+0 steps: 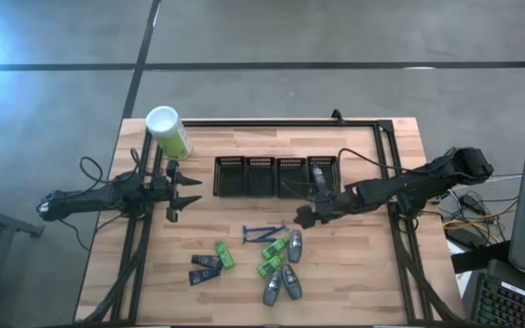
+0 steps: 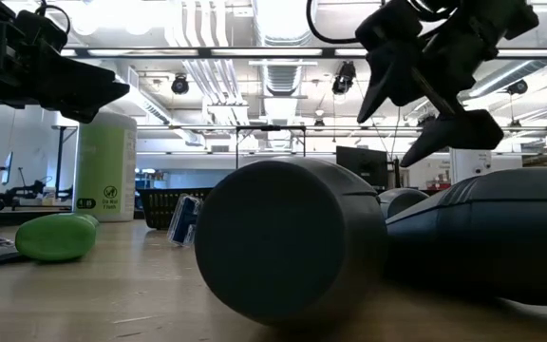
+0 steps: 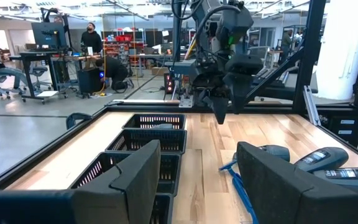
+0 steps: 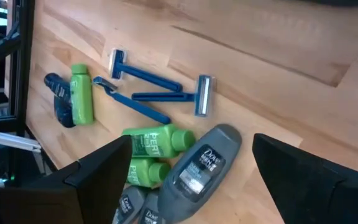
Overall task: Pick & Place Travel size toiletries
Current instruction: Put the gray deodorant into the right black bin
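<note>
Right gripper [image 1: 305, 217] hovers with jaws spread and empty; the blue razors [image 4: 160, 87] lie beyond its fingertips, a grey Dove bottle [image 4: 201, 165] between them; left gripper [image 1: 190, 192] likewise spread

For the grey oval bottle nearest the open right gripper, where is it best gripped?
Probably across the narrow sides of the grey oval bottle, mid-body, from straight above. It lies flat, label up, beside the bright green tubes; the right gripper hangs open over it.
</note>
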